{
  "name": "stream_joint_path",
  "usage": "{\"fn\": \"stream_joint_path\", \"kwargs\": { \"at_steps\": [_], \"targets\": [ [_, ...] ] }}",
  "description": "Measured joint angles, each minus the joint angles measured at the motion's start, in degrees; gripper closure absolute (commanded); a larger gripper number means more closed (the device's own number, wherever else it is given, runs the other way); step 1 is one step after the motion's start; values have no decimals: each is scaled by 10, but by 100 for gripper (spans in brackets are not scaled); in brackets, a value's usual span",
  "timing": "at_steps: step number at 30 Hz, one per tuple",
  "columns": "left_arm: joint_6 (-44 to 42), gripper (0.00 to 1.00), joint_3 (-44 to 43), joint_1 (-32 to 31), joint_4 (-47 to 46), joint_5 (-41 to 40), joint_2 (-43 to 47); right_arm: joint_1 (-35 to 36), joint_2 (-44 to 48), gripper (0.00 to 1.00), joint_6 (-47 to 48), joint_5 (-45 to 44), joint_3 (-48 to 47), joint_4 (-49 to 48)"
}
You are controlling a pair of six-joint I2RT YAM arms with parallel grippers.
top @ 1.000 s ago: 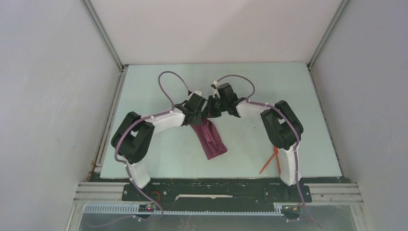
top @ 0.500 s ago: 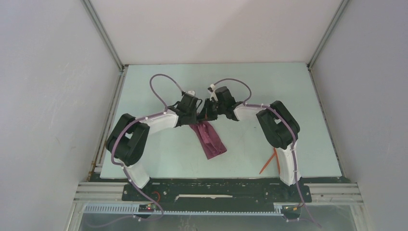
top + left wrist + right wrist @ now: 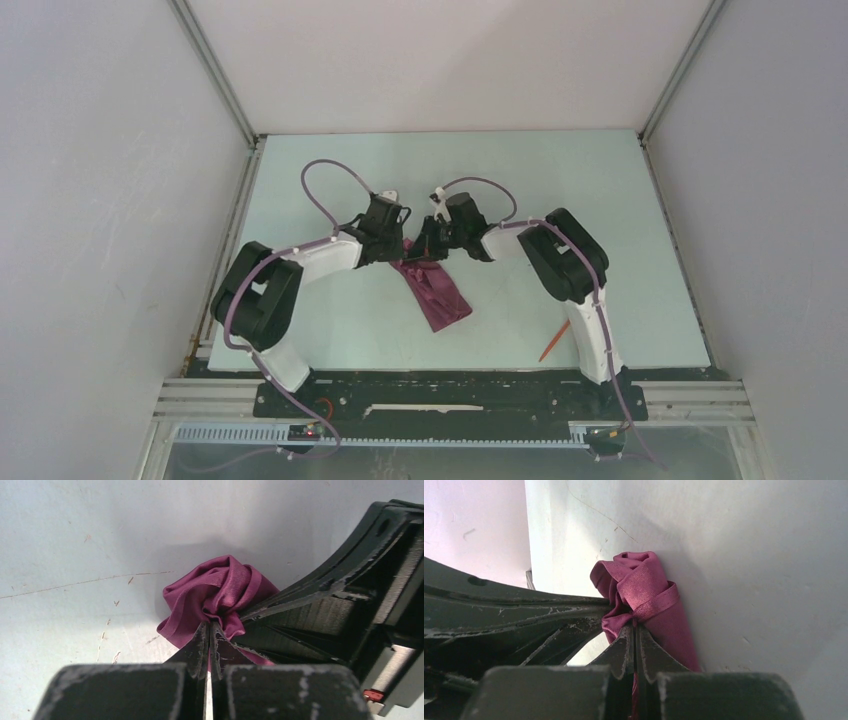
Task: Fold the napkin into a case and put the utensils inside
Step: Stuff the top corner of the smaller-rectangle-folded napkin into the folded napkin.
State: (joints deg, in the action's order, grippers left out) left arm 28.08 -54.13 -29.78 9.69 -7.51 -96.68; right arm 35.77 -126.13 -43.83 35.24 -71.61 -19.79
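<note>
I have the left gripper (image 3: 403,248) and right gripper (image 3: 426,249) pinched side by side on the far end of the napkin (image 3: 437,296), midway across the table (image 3: 330,170). Its long axis trails toward the near edge, and the utensils (image 3: 553,342) lie near-right by the right arm.

No legible text, label, brand, number or sign (none in any view).
</note>
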Motion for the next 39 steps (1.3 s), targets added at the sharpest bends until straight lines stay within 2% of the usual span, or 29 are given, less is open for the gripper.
{"fn": "stream_joint_path", "kwargs": {
  "at_steps": [3,9,16,21,26,28,31,34,39],
  "targets": [
    [0,100,0,1,-3,2,3,6,-10,100,2,-7,-17,3],
    [4,100,2,14,1,2,14,35,-12,100,0,-85,-48,29],
    [42,100,14,39,-4,35,33,39,-48,81,-19,-57,-102,46],
    [69,100,29,53,-15,69,45,21,-49,65,-39,-14,-83,21],
    [79,100,40,64,-19,79,49,2,-38,57,-47,35,-54,-3],
    [79,94,43,64,-17,78,49,0,-34,54,-47,45,-50,-6],
    [79,79,45,63,0,71,53,1,-34,53,-47,54,-49,-12],
    [77,77,46,63,12,61,60,0,-34,54,-51,57,-46,-20],
    [80,74,46,60,20,51,60,0,-35,72,-55,53,-45,-21]
  ]
}}
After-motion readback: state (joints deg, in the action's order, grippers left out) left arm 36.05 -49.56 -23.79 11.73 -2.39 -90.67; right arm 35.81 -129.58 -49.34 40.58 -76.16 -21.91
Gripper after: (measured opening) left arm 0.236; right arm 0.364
